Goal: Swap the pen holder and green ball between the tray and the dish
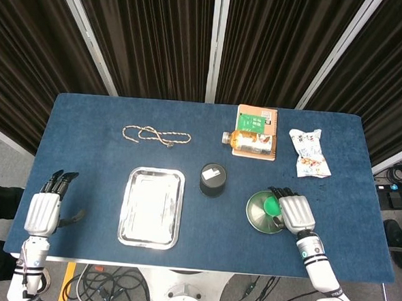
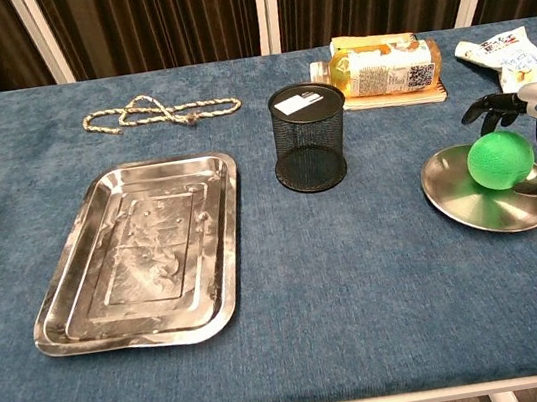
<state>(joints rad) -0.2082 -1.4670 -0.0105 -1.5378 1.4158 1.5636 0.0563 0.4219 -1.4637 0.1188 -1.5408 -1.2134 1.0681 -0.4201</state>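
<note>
The right hand [image 1: 294, 211] hovers over the far-right part of the round metal dish [image 2: 466, 200], palm down, its dark fingers [image 2: 490, 108] curled over and around the green ball [image 2: 499, 159] that sits in the dish. In the chest view the fingers arch above the ball's top and the thumb reaches down at its right side; whether they actually touch or grip the ball is hard to tell, since small gaps seem to show between fingertips and ball.

To the left of that hand, just past the dish, the black mesh pen holder [image 2: 310, 137] stands upside down on the blue table [image 1: 86, 136], a white label on its upturned base. Further left lies the rectangular steel tray [image 2: 140, 253], bare inside. Beyond the right hand, toward the back edge, a snack bag [image 1: 308, 152] lies just past its fingertips, and to the left of the bag a bottle of amber drink [image 1: 249, 142] lies on its side on a brown notebook [image 1: 257, 120]. A knotted rope [image 1: 155, 135] lies behind the tray.

The left hand [image 1: 44, 209] hangs at the near-left table edge, well left of the tray, fingers extended and slightly apart, holding nothing.
</note>
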